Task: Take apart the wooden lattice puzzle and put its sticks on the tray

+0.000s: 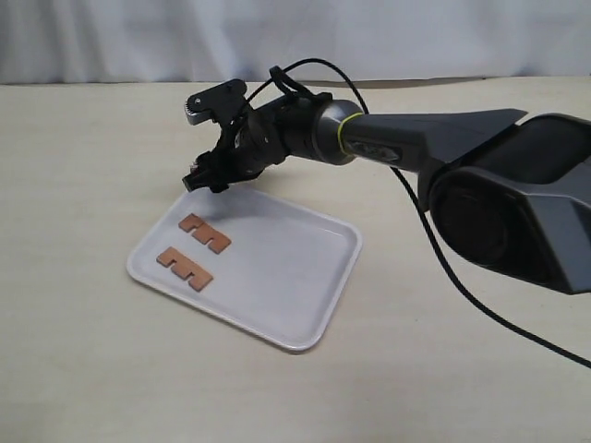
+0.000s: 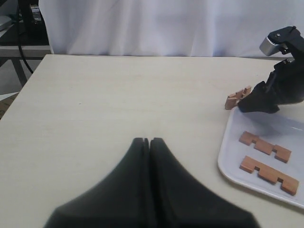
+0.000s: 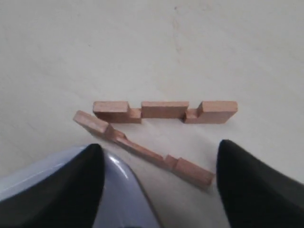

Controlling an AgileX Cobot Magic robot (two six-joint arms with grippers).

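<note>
No joined lattice shows, only loose sticks. Two notched reddish-brown sticks (image 1: 205, 233) (image 1: 185, 269) lie flat on the white tray (image 1: 305, 277). Two more sticks (image 3: 164, 110) (image 3: 142, 149) lie on the table just off the tray's corner (image 3: 118, 190), the nearer one tilted. My right gripper (image 3: 159, 147) hangs open just above them, holding nothing, with a finger on each side of the nearer stick. In the exterior view this gripper (image 1: 199, 177) hides those sticks. My left gripper (image 2: 149, 140) is shut and empty over bare table, well away from the tray (image 2: 228, 161).
The right arm (image 1: 397, 143) stretches across the table from the right, above the tray's far edge. Its black cable (image 1: 480, 295) trails over the table to the right. A white curtain (image 1: 295, 37) closes off the back.
</note>
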